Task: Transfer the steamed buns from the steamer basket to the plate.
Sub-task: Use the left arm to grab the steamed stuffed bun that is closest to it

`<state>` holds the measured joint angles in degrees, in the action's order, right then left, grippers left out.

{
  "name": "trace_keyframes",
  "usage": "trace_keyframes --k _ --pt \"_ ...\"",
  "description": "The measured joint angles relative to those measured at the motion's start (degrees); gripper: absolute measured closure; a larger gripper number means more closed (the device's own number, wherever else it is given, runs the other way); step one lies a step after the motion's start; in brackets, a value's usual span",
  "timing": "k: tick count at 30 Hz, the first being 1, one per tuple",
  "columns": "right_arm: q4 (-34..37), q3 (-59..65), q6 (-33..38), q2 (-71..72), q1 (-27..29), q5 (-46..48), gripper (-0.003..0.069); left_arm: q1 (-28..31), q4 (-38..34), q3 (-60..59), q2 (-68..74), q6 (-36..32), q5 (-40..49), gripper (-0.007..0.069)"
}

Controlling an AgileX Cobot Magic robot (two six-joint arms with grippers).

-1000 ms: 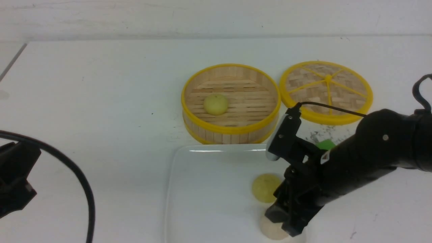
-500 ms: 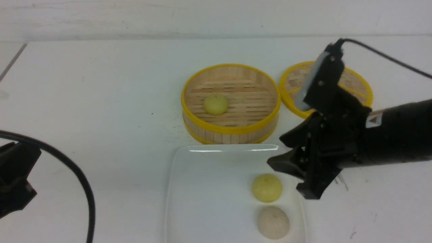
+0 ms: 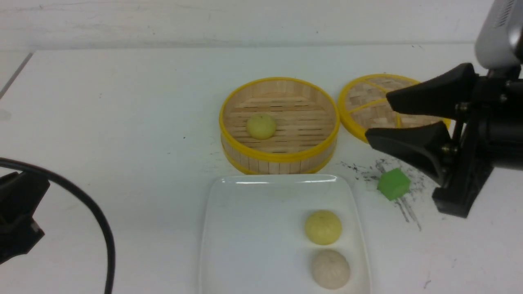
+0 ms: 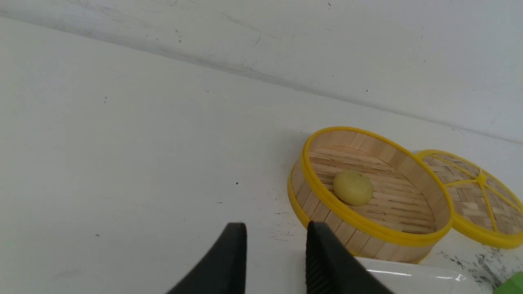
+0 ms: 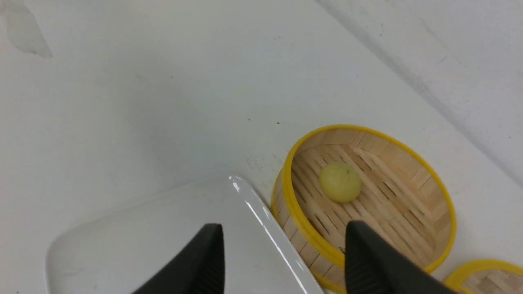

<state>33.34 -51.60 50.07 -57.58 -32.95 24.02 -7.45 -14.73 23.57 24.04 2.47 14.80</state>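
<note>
Right pincer (image 3: 378, 118) hovers with its jaws wide apart and empty, in front of the woven lid (image 3: 363, 107) and just right of the steamer basket (image 3: 280, 159). One pale yellow bun (image 3: 261, 126) lies in the basket, well to the left of that pincer. A second yellow bun (image 3: 323, 227) and an off-white bun (image 3: 330, 269) sit one behind the other on the white plate (image 3: 253, 237), nearer the robot. Left pincer (image 4: 276, 249) stands parted over the bench (image 4: 122, 163), holding nothing.

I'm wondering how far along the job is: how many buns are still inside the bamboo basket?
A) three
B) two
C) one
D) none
C: one pale yellow bun lies in the steamer basket, while the second yellow bun and the beige bun sit on the plate.
</note>
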Motion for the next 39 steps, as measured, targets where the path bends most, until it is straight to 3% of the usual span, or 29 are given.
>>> trace_keyframes --k 13,22,28,35,39 --pt "-2.6 0.0 -3.1 1.2 0.0 1.7 0.0253 0.0 -1.6 0.6 2.1 -2.1 -3.3 0.0384" --pt "-6.5 0.0 -8.3 1.2 0.0 5.4 0.0253 0.0 -2.0 20.7 16.9 -9.7 3.0 0.0384" --pt "-10.9 0.0 -12.0 1.2 0.0 6.1 0.0253 0.0 -4.0 34.9 31.5 -19.4 13.0 0.0384" --pt "-15.0 0.0 -15.1 1.7 0.0 8.5 0.0253 0.0 -19.7 47.9 52.5 -38.5 22.4 0.0366" --pt "-15.1 0.0 -15.5 1.7 0.0 8.9 0.0253 0.0 -25.0 51.7 60.6 -44.2 25.7 0.0334"
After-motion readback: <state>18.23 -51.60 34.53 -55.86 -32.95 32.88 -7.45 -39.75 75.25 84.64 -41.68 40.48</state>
